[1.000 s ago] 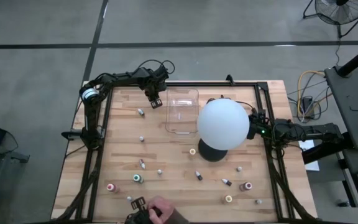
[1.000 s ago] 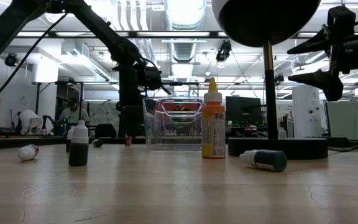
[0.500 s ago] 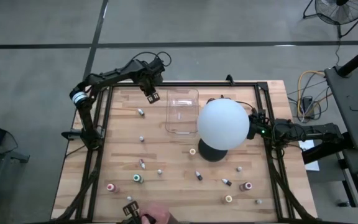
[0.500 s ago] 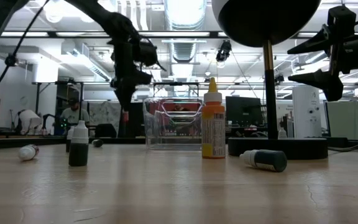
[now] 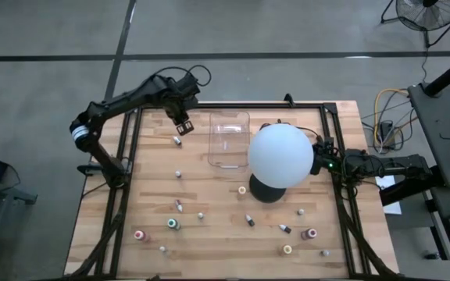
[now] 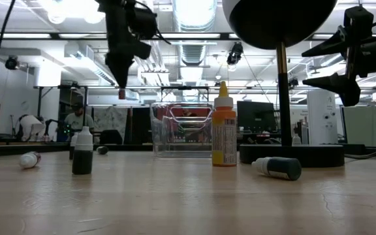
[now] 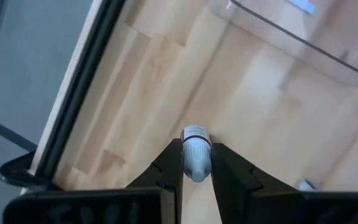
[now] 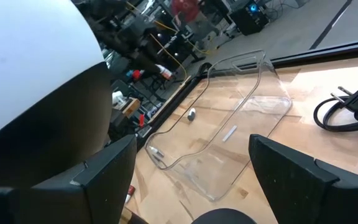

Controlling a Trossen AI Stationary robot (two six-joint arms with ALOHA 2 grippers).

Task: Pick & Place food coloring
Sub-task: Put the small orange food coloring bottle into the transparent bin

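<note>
- High view: the left arm has swung outward and back over the last second, and its left pincer (image 5: 181,122) now hangs over the far left corner of the counter (image 5: 217,234), just beside the clear tray (image 5: 229,139) but not over it. The person's hand that showed at the near edge a second ago is gone. Most of the food coloring (image 5: 174,224) lies scattered over the near half of the counter. The white globe (image 5: 280,155) hides part of the middle, and the right arm waits behind it at the right edge.
- Low view: the left pincer (image 6: 121,81) has risen well clear of the counter (image 6: 188,196), with a small red-tipped bottle (image 6: 121,94) hanging from it. A yellow bottle (image 6: 224,134) stands in front of the tray (image 6: 181,129).
- Left wrist view: the left pincer (image 7: 196,171) is clamped on a small white-capped bottle (image 7: 196,151), with the counter (image 7: 241,106) far below and the tray (image 7: 303,31) off to one side. The pick looks done; my judgement is that the carry is heading away from the tray.
- Right wrist view: the right pincer (image 8: 191,168) stands wide apart and holds nothing, facing the tray (image 8: 229,140).
</note>
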